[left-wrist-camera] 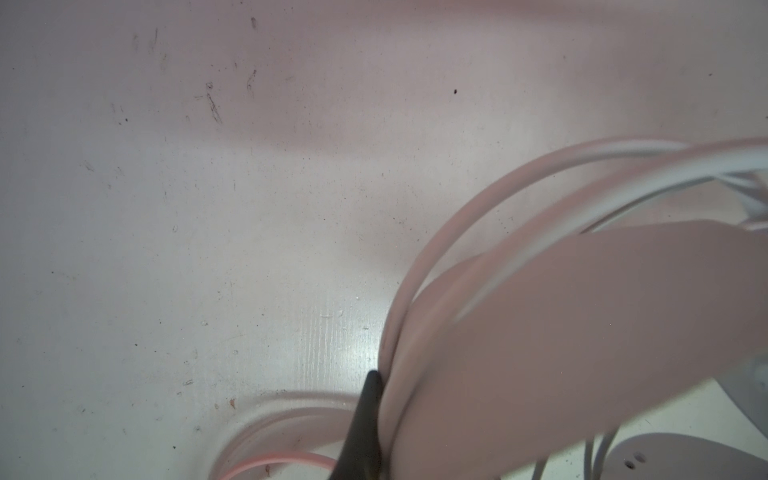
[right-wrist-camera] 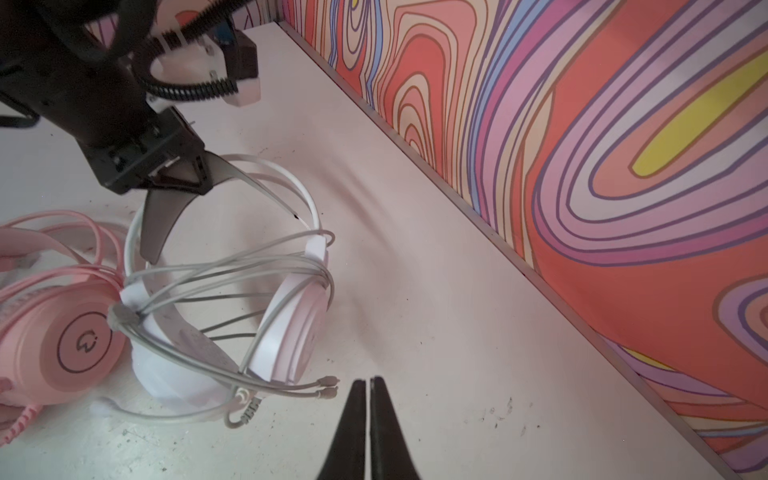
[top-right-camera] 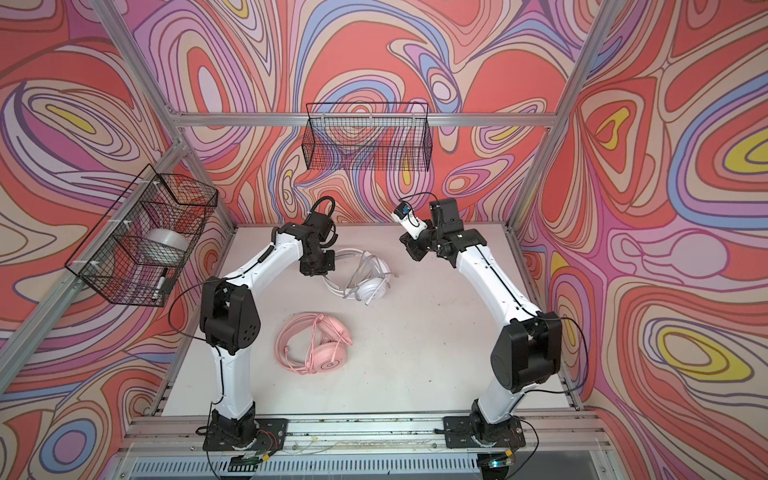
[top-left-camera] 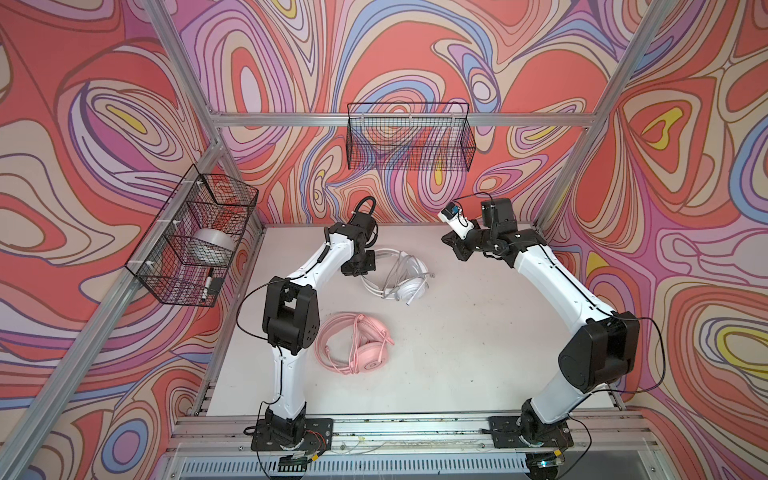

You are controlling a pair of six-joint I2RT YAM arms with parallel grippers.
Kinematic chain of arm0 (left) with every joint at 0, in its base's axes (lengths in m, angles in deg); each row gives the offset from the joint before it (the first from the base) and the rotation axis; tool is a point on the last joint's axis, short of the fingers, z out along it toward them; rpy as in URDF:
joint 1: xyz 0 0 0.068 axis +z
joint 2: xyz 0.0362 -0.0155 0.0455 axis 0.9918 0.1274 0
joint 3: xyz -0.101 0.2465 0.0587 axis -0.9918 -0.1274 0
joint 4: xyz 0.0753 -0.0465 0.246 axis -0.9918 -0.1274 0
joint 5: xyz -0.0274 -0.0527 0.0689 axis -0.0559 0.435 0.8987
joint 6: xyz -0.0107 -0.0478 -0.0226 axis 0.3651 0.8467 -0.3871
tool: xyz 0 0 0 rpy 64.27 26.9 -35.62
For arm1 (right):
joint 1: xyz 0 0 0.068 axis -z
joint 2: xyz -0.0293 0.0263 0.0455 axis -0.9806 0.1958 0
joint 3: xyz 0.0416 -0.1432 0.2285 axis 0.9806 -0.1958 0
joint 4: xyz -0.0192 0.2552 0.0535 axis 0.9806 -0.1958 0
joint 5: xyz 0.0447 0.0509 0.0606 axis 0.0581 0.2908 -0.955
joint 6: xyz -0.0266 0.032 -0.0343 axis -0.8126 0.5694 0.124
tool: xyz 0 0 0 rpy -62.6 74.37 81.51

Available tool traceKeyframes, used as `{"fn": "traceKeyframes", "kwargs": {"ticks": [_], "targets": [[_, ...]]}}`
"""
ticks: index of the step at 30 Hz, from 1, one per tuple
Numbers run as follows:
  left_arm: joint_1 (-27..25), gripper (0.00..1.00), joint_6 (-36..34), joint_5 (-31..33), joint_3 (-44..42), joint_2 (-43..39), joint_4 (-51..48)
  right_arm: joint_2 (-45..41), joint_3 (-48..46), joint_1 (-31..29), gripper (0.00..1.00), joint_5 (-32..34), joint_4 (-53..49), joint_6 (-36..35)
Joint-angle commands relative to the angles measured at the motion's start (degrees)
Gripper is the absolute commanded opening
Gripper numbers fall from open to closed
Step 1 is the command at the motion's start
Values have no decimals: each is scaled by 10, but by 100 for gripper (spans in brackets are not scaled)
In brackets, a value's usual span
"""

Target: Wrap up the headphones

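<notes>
The white headphones (top-left-camera: 399, 274) (top-right-camera: 365, 278) lie at the back middle of the table, their grey-white cable wound across the earcups (right-wrist-camera: 232, 316). My left gripper (top-left-camera: 359, 268) (top-right-camera: 320, 268) is shut on their headband; in the left wrist view one black finger (left-wrist-camera: 365, 415) presses against the band (left-wrist-camera: 540, 332) and the other is hidden behind it. The cable's plugs (right-wrist-camera: 328, 386) rest on the table well below my right gripper (right-wrist-camera: 369, 380) (top-left-camera: 451, 245), which is shut with nothing between its fingers. The pink headphones (top-left-camera: 357, 345) (top-right-camera: 316, 349) (right-wrist-camera: 62, 345) lie nearer the front, cable bundled on them.
A black wire basket (top-left-camera: 409, 141) hangs on the back wall. Another basket (top-left-camera: 195, 237) on the left wall holds a tape roll (top-left-camera: 212, 245) and a marker. Patterned walls and aluminium posts close in the table (top-left-camera: 478, 353) on three sides.
</notes>
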Motion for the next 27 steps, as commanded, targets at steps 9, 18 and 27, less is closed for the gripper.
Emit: {"fn": "traceKeyframes", "kwargs": {"ticks": [9,18,27], "targets": [[-1,0,-17,-45,34,6,-10,-73,-200,-4,49,-46,94,-84],[-2,0,-27,-53,38,4,-22,-67,-286,-4,55,-47,254,-118],[-4,0,-33,-56,50,8,-37,-32,-290,-4,59,-61,314,-160]]}}
